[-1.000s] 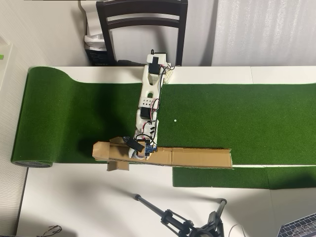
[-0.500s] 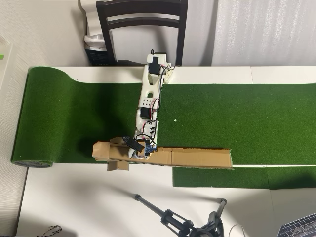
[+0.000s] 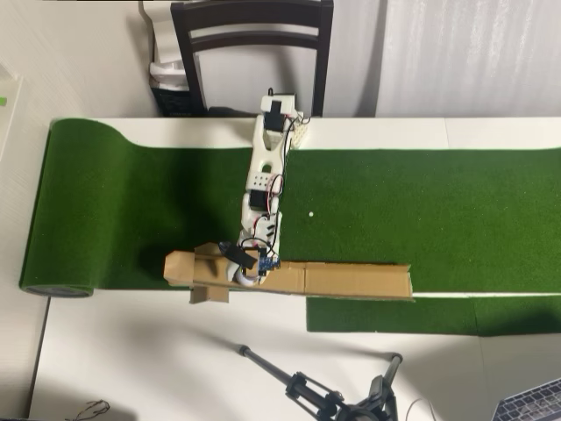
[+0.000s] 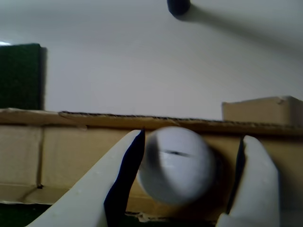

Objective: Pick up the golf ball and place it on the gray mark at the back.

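In the wrist view the white golf ball (image 4: 176,164) sits blurred between my gripper (image 4: 187,189) fingers, in front of a tan cardboard wall (image 4: 71,151). The left pad touches the ball, while a dark gap shows between the ball and the right finger (image 4: 253,184). The jaws stand open around it. In the overhead view the gripper (image 3: 243,268) is low over the left part of the long cardboard trough (image 3: 351,281), and the arm covers the ball. The gray mark is hidden or out of view.
Green turf (image 3: 421,210) covers the table, with a tiny white dot (image 3: 310,213) on it. A cardboard block (image 3: 180,266) ends the trough at the left. A tripod (image 3: 307,386) lies on the white table in front, and a dark chair (image 3: 252,35) stands behind.
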